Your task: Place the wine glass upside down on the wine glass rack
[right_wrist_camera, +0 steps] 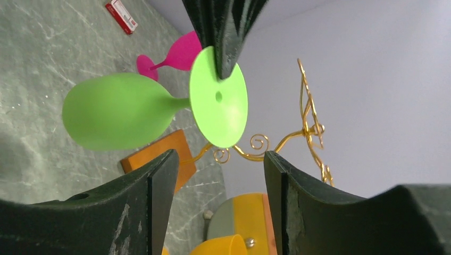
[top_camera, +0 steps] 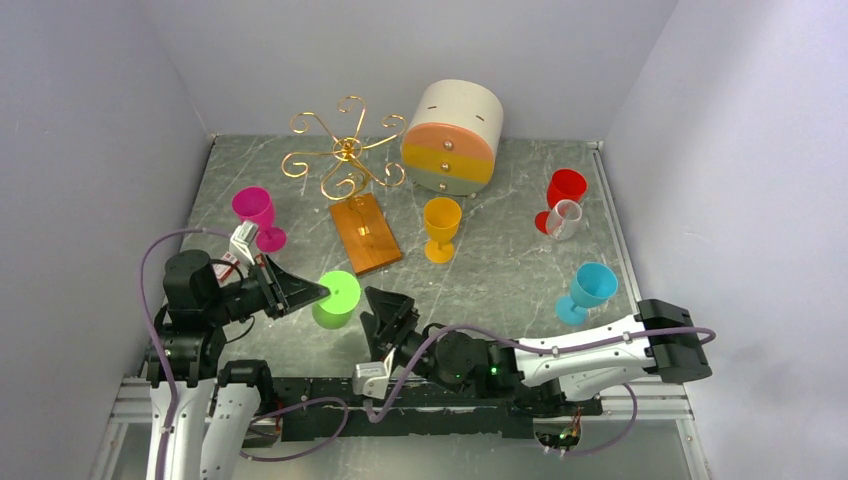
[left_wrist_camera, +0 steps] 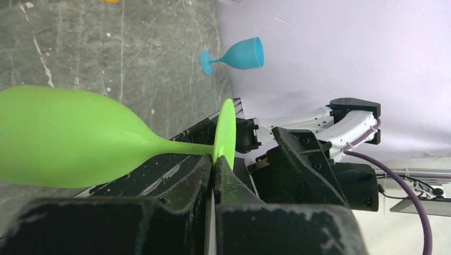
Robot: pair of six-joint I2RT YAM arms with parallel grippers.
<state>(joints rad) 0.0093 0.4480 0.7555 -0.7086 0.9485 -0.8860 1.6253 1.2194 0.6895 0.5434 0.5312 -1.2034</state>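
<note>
- The work goes on at the near-left of the grey marbled table (top_camera: 500, 270), which is boxed in by pale walls on the left, back and right.
- The widest bare stretch runs through the middle, between the arms and the far row of things.
- The left gripper (top_camera: 322, 292) is clamped on the edge of the green wine glass (top_camera: 335, 302), pinching its round foot.
- The glass hangs foot up and bowl down, a little tilted. Its rim is clear of the table.
- The right gripper (top_camera: 385, 303) sits just beside the glass on its right. Its jaws are spread, with nothing between them.
- The wine glass rack (top_camera: 345, 152) stands further back, well apart from the green glass. Its wooden base (top_camera: 366, 233) lies between the two.
- A magenta glass (top_camera: 257, 213) stands close behind the left gripper.
- An orange glass (top_camera: 441, 228) stands just right of the base.
- A red glass (top_camera: 566, 188) and a clear glass (top_camera: 563, 220) touch or overlap at the far right.
- A blue glass (top_camera: 590, 290) stands near the right arm.
- The round cream drawer box (top_camera: 456, 125) sits just right of the rack's curls. All three of its drawers are closed, so their contents are hidden.
</note>
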